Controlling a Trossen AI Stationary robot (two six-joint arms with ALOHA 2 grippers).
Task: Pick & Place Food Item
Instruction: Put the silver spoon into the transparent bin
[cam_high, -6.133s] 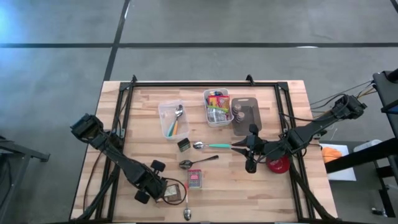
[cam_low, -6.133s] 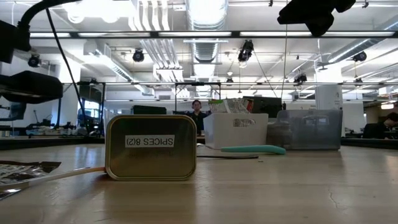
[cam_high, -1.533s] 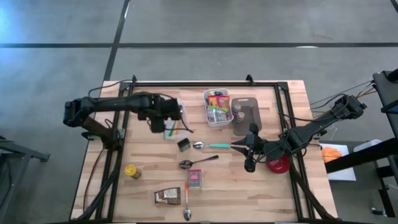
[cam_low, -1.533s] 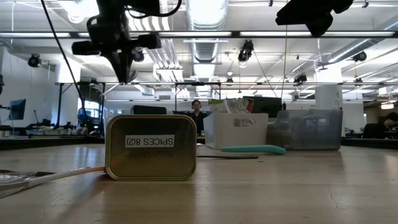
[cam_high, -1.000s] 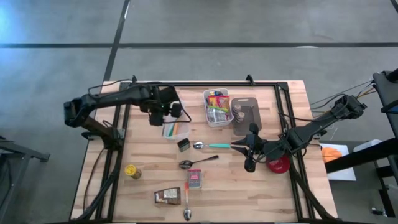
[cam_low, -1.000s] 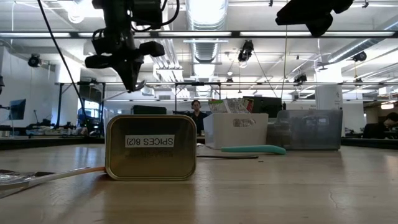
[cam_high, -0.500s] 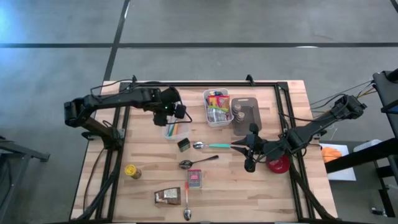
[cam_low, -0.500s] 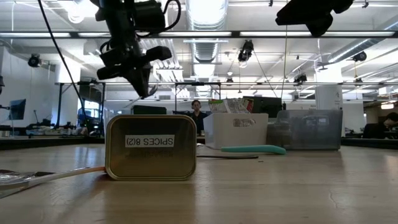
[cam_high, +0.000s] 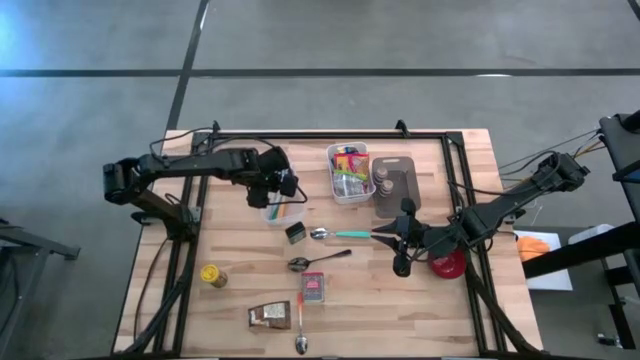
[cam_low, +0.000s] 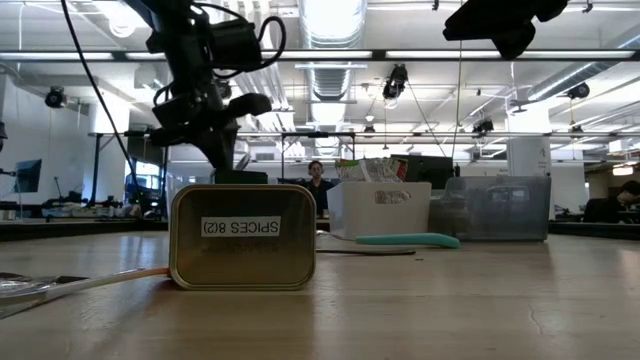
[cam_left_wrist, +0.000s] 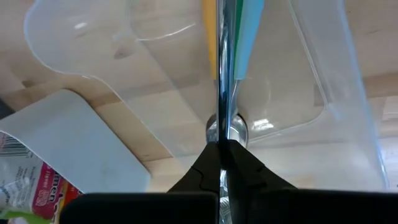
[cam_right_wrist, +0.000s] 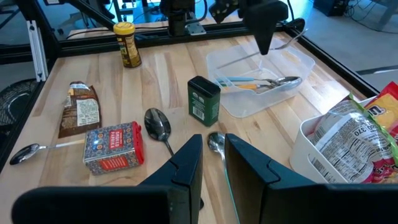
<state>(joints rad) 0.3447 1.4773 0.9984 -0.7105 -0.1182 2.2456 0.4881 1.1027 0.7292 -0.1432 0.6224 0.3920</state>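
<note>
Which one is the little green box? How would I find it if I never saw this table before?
Start at the clear plastic tray holding cutlery, toward the far left of the wooden table. Just on the near side of it, standing alone beside the bowl of the teal-handled spoon, is the little green box. It is dark green and stands upright, unlike the flat red patterned box nearer the front.

The left claw (cam_high: 283, 188) is pinching a metal spoon (cam_left_wrist: 222, 74) by its handle, holding it tilted above the clear tray (cam_right_wrist: 249, 107). The tray is lying at eleven o'clock from the bench's middle, carrying another spoon and orange and teal utensils.
</note>
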